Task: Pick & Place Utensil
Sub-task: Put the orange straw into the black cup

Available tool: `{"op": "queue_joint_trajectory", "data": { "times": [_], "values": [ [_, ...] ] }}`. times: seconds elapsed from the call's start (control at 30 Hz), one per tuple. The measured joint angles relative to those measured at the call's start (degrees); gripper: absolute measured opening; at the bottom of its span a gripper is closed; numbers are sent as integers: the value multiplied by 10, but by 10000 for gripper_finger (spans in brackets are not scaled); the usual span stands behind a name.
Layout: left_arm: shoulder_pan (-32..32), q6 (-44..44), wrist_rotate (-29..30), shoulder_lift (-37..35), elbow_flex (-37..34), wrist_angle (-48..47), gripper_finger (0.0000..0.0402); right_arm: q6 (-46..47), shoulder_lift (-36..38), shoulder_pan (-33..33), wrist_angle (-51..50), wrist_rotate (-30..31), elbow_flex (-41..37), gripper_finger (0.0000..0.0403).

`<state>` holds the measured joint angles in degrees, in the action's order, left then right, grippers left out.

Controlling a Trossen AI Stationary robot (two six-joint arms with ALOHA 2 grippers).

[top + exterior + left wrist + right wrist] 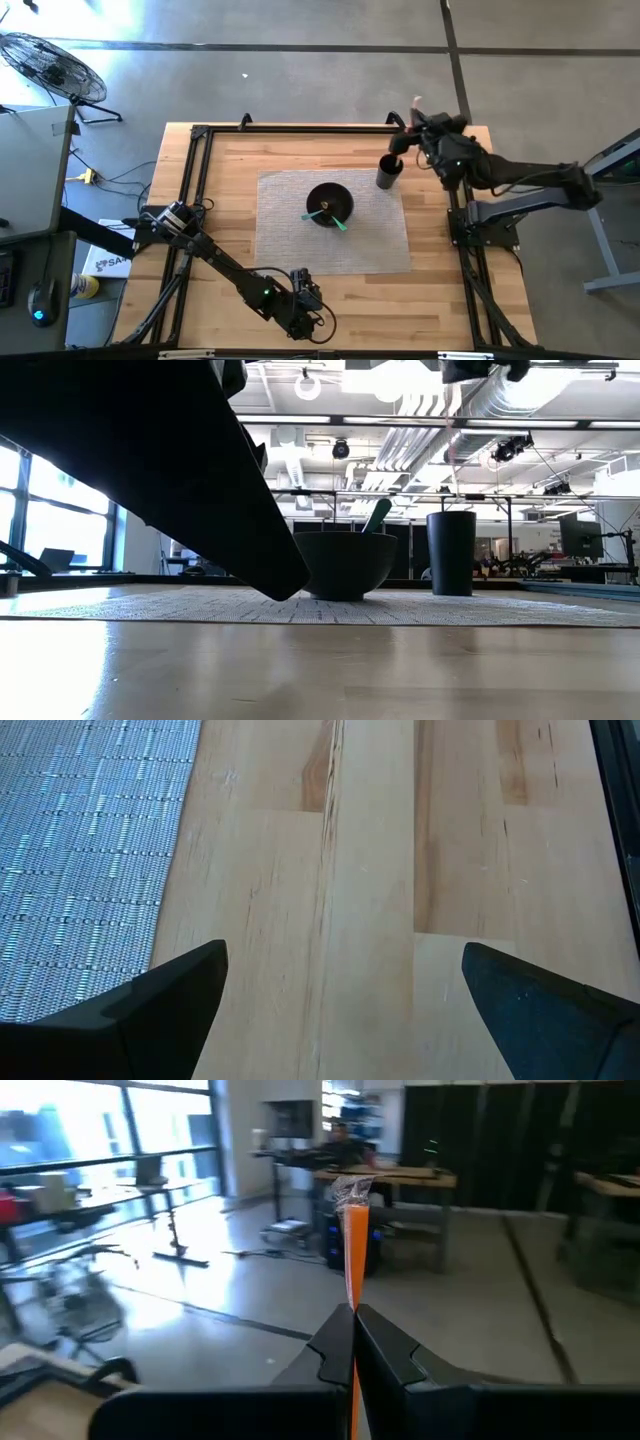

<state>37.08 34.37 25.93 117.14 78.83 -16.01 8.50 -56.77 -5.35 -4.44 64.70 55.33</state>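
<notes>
A black bowl (pixel 329 204) stands on a grey woven mat (pixel 290 240) with a green utensil (pixel 338 220) leaning in it; the low view shows the bowl (pixel 345 565) and the green handle (pixel 377 515) too. A black cup (pixel 388 172) stands upright at the mat's far right corner, also seen in the low view as the cup (pixel 451 550). My right gripper (pixel 418 118) is raised near the table's far right corner, beyond the cup, shut on an orange-handled utensil (pixel 352 1250). My left gripper (pixel 340 1010) is open over bare wood near the table's near edge. My right gripper (pixel 353 1315) pinches the orange handle (pixel 352 1295) of the utensil between its two fingers. The handle runs through the gap between them, and its pale, clear end (pixel 352 1190) sticks out past the fingertips. The utensil is lifted clear of the table.
A black frame rail (pixel 300 129) runs along the table's edges. Bare wood (pixel 230 180) lies left of the mat and along the near edge. My left arm (pixel 180 470) fills the left of the low view. A fan (pixel 50 65) stands on the floor beyond the table.
</notes>
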Motion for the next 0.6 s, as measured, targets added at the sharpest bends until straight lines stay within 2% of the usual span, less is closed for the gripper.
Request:
{"op": "queue_joint_trajectory", "data": {
  "times": [0.1, 0.23, 0.6],
  "values": [
    [0, 0, 0, 0, 0, 0, 399, -49, -15, -14, 48, -53, 0, 0],
    [0, 0, 0, 0, 0, 0, 399, -73, -37, -19, 20, -67, 0, 0],
    [0, 0, 0, 0, 0, 0, 399, -45, -115, -19, 10, -78, 0, 3]
  ]
}}
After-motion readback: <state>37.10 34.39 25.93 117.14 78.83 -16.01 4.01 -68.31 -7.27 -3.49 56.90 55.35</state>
